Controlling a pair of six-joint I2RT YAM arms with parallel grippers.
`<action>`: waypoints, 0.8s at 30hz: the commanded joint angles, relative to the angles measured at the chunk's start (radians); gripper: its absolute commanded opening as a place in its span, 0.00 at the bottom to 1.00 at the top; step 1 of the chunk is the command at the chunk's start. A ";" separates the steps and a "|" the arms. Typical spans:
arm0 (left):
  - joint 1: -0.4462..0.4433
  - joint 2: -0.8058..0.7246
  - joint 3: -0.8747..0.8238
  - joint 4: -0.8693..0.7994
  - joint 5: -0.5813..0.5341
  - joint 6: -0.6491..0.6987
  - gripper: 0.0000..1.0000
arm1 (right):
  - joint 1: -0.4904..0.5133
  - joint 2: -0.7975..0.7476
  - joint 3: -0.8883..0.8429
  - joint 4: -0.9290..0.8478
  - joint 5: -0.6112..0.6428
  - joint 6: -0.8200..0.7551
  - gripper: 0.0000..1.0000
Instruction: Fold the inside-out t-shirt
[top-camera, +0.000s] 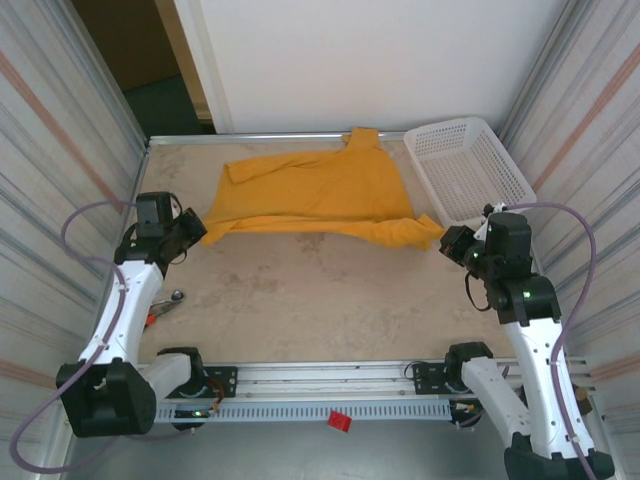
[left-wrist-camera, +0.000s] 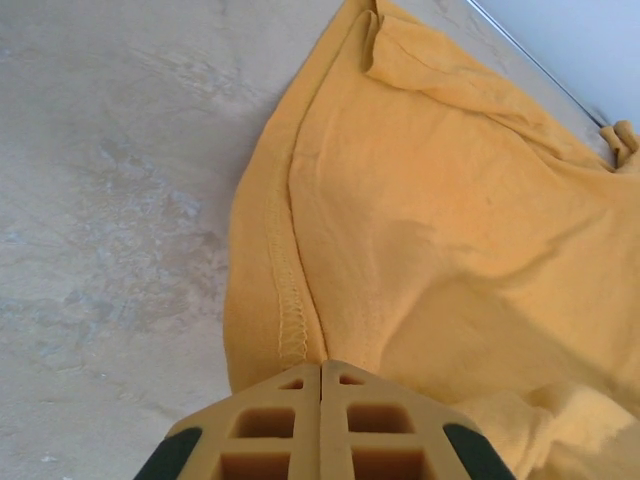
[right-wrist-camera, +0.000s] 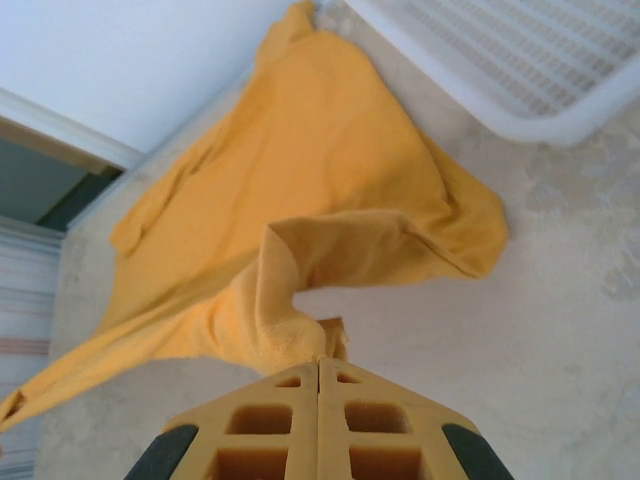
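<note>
The inside-out t-shirt (top-camera: 320, 190), mustard yellow, lies spread across the far half of the table, with one sleeve reaching the back rail. My left gripper (top-camera: 196, 226) is shut on the shirt's near left corner, and in the left wrist view its jaws (left-wrist-camera: 320, 366) pinch the cloth (left-wrist-camera: 450, 230) beside a stitched hem. My right gripper (top-camera: 447, 240) is shut on the near right corner. In the right wrist view the fabric (right-wrist-camera: 300, 190) rises off the table in a curl into the closed jaws (right-wrist-camera: 319, 362).
A white slatted basket (top-camera: 468, 165) stands at the back right, close to the shirt's right edge, and shows as a white basket rim (right-wrist-camera: 520, 70) in the right wrist view. A small metal object (top-camera: 176, 297) lies by the left arm. Bare tabletop (top-camera: 320, 300) spreads in front.
</note>
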 joint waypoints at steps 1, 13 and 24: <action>0.009 -0.023 0.010 -0.058 0.056 -0.026 0.00 | -0.005 -0.034 -0.004 -0.105 0.004 0.035 0.00; 0.008 0.000 -0.180 -0.042 0.062 -0.046 0.55 | 0.000 -0.204 -0.313 -0.194 -0.034 0.146 0.00; -0.245 -0.193 -0.415 -0.078 -0.206 -0.250 0.54 | 0.002 -0.235 -0.360 -0.203 -0.025 0.150 0.00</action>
